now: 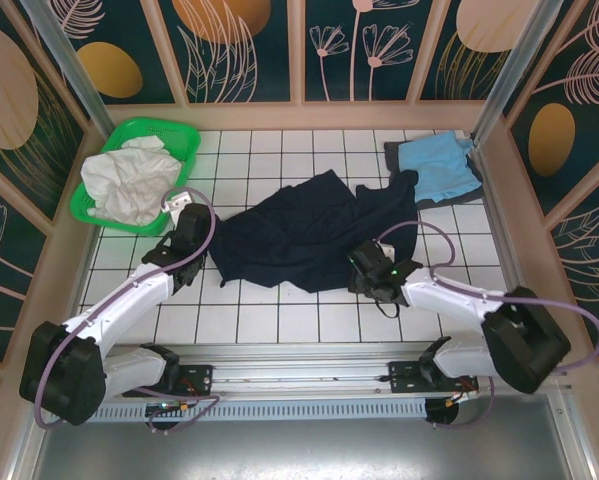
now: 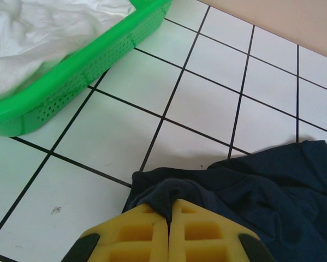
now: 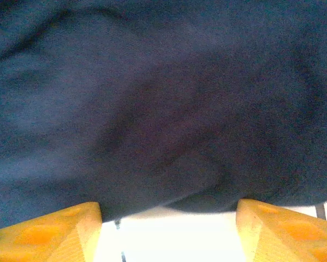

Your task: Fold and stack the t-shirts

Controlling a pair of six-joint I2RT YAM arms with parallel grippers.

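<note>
The dark navy t-shirt [image 1: 289, 235] lies crumpled across the middle of the tiled table. My left gripper [image 1: 207, 243] sits at its left edge. In the left wrist view the yellow fingers [image 2: 147, 232] are pressed together, and the left gripper [image 2: 170, 210] is shut on a raised fold of the navy t-shirt [image 2: 261, 185]. My right gripper [image 1: 365, 262] is at the shirt's lower right hem. It stands open [image 3: 168, 224], the navy t-shirt [image 3: 152, 109] just beyond its fingertips. At the back right, a light blue t-shirt [image 1: 444, 162] lies folded on a dark grey one [image 1: 397, 155].
A green plastic basket [image 1: 184, 135] holding white cloth [image 1: 129, 180] stands at the back left, close to my left gripper; its wall [image 2: 97, 60] is just beyond that gripper in the wrist view. Wooden walls enclose the table. Bare tiles lie along the front edge [image 1: 279, 320].
</note>
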